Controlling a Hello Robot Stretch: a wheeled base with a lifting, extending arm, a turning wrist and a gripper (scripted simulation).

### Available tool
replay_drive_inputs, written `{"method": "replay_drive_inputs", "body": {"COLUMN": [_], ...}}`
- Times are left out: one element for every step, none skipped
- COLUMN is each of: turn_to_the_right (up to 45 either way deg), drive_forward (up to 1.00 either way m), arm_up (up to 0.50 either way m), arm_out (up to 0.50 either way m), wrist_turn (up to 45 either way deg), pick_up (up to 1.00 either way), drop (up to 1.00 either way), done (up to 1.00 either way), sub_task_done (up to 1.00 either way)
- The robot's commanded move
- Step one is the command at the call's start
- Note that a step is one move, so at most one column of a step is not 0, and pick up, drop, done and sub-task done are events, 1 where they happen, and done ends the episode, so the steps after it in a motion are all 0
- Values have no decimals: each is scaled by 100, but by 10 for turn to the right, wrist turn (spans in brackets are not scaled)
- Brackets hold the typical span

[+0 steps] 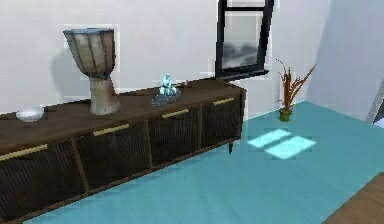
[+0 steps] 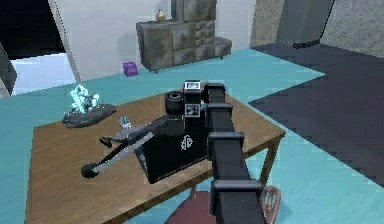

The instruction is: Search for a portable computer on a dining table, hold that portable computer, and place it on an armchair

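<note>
A wooden dining table [image 2: 60, 150] on teal floor is seen under the arm, with a grey dresser [image 2: 185, 40] against the far wall. The search looks done. A dark slab [image 2: 165, 160] standing on the tabletop beside the arm is taken to be the portable computer, though its shape is hard to make out here. The gripper [image 2: 100, 158] is stretched low across the table, just left of that slab. The state of the claw cannot be told. Nor can it be told whether anything is held, since the tabletop lies right behind the fingers. The grasp is therefore judged unfinished, and the carry to an armchair is all left to do. A crystal figurine [image 2: 85, 103] is set near the table's far corner.

Ahead, a dark sideboard [image 1: 150, 135] is seen with its fronts closed. On it are a small pale bowl [image 1: 30, 114], its contents not made out, and a drum-shaped vase [image 1: 95, 68]. A potted plant [image 1: 287, 100] is stood by the window [image 1: 243, 40].
</note>
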Motion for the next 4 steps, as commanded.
{"method": "replay_drive_inputs", "body": {"turn_to_the_right": [0, 0, 0, 0], "drive_forward": [0, 0, 0, 0], "arm_up": [0, 0, 0, 6], "arm_out": [0, 0, 0, 0], "wrist_turn": [450, 30, 0, 0], "pick_up": [0, 0, 100, 0], "drop": [0, 0, 0, 0], "done": [0, 0, 0, 0], "sub_task_done": [0, 0, 0, 0]}}
